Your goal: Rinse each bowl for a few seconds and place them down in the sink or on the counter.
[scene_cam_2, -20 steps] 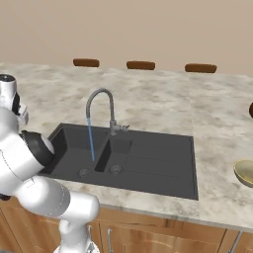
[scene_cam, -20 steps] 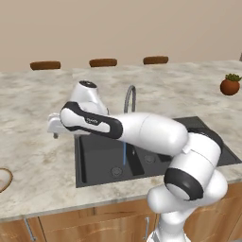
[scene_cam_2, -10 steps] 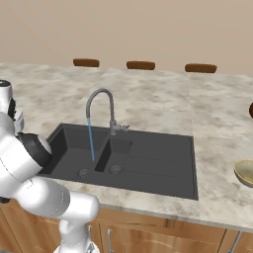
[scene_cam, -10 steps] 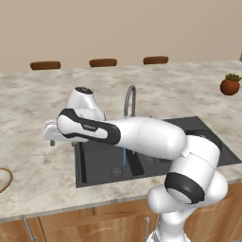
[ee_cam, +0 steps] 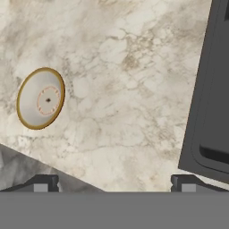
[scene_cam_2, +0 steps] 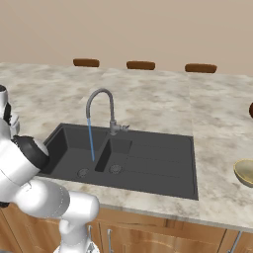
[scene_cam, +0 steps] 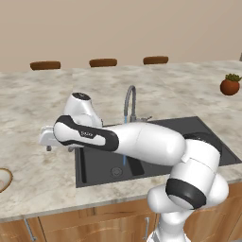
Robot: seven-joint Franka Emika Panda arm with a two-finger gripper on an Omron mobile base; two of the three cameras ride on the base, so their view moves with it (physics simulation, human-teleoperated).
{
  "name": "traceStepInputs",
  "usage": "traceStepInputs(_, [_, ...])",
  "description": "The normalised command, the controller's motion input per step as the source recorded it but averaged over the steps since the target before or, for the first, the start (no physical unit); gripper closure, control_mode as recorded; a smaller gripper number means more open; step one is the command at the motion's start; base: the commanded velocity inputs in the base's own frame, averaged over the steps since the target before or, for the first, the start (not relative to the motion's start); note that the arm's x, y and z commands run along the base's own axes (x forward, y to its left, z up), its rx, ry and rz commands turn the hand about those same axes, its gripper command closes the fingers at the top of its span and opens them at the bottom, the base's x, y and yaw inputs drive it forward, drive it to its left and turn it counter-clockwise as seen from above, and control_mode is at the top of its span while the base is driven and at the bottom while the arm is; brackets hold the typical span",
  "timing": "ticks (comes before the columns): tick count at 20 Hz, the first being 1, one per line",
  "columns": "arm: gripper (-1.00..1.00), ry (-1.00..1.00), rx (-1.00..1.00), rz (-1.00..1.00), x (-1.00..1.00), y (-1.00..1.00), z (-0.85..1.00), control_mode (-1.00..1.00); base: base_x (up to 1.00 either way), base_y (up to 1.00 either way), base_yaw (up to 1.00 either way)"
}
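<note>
arm reaches left over bare counter, jaws spread and empty.

the gripper (ee_cam: 114,181) hangs over open marbled counter (ee_cam: 120,103) left of the sink (scene_cam: 156,151), its jaws wide apart with nothing between them. from the hand camera, the shallow bowl (ee_cam: 40,98), brown-rimmed with a whitish inside, sits alone on the stone, well apart from the sink's dark edge (ee_cam: 201,89), with clear counter between. the same bowl shows at the counter's near left edge (scene_cam: 4,178). the deeper olive-tan bowl (scene_cam_2: 245,171) stands on the counter right of the ribbed drainboard, near the front edge. a thin blue stream falls from the curved grey tap (scene_cam_2: 101,106) into the left basin. a round reddish pot (scene_cam: 229,85) with a green plant stands far right.
</note>
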Motion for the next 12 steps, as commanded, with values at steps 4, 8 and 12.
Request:
traceStepInputs(4, [-1.00,-0.02,0.05,-0.03,-0.09,0.16,-0.09,-1.00,0.00,0.00,0.00])
traceStepInputs(8, [-1.00,-0.02,0.04,-0.01,-0.09,0.09,-0.06,-1.00,0.00,0.00,0.00])
traceStepInputs(12, [-1.00,0.00,0.02,0.00,-0.07,0.03,-0.03,-1.00,0.00,0.00,0.00])
